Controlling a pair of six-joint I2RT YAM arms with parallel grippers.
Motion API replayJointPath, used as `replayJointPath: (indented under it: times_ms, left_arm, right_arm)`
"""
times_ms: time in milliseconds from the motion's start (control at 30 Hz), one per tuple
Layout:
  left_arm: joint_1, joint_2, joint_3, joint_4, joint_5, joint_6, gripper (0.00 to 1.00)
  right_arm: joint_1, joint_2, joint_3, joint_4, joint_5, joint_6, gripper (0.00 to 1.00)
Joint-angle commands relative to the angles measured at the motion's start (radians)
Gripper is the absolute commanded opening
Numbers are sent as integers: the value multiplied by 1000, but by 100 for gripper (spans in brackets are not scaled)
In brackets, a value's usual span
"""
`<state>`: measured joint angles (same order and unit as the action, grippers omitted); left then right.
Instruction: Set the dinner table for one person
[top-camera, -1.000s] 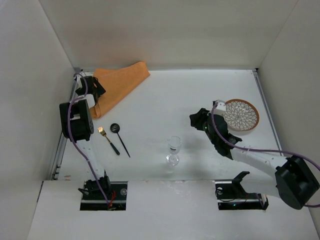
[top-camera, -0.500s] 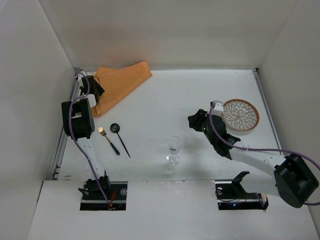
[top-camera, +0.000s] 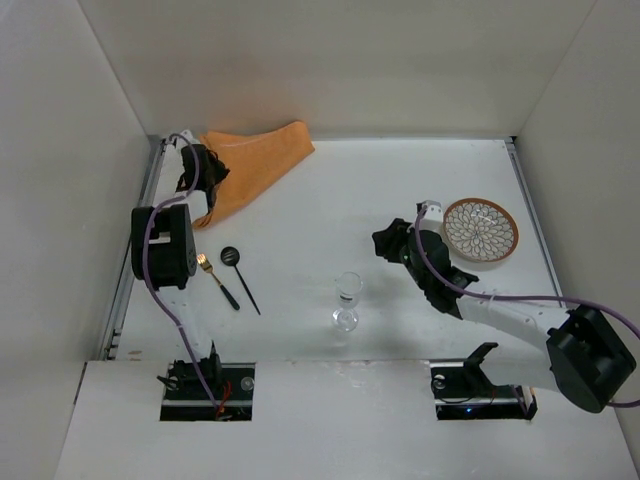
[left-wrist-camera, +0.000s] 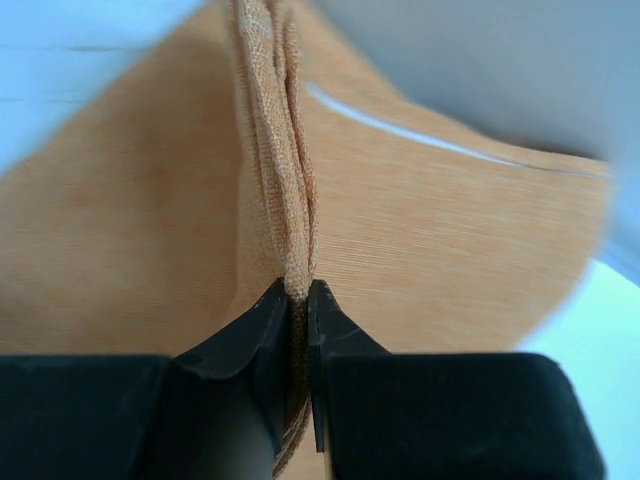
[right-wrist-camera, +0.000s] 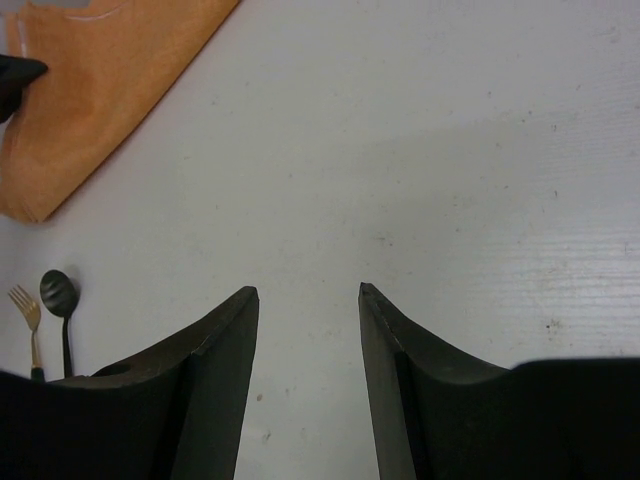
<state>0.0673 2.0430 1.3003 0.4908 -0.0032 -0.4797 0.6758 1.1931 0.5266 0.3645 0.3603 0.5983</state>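
**Orange placemat pinched, spreading yet to come**

Orange cloth, the placemat (top-camera: 255, 160), lies bunched in the upper left of the overhead view, on the white dinner table (top-camera: 330, 200). The left gripper (left-wrist-camera: 298, 292) has its jaws closed narrowly on a folded edge of the cloth, as its wrist view shows. The right gripper (right-wrist-camera: 305, 292) hangs right of centre with jaws partly open and nothing between them, near the patterned plate (top-camera: 481, 230). A wine glass (top-camera: 347, 300), a fork (top-camera: 215, 280) and a black spoon (top-camera: 240, 275) wait lower in the frame. The step in hand appears to be laying out the placemat. The next move likely calls for drawing it toward the middle and flattening it before the plate goes on.
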Motion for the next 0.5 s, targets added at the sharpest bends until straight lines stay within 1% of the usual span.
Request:
replayJointPath:
  times_ms: [0,133,267,367,467]
  left_arm:
    - [-121,-191,-32,201,107,25,3]
    - [-266,-241,-65,259,172,114,4]
    - [-395,-215,-81,275,261,187,8]
    - [-459,-182,-105,285,336,205,10]
    - [-505,-181,-157,292,374,222,13]
  right_arm:
    - [11,6,38,70,22,-9,50]
    - [17,16,38,70,31,-8,50]
    - [17,22,38,73,48,-12,50]
    - [17,17,35,73,60,-12,50]
    - [17,8,30,73,71,-12,51]
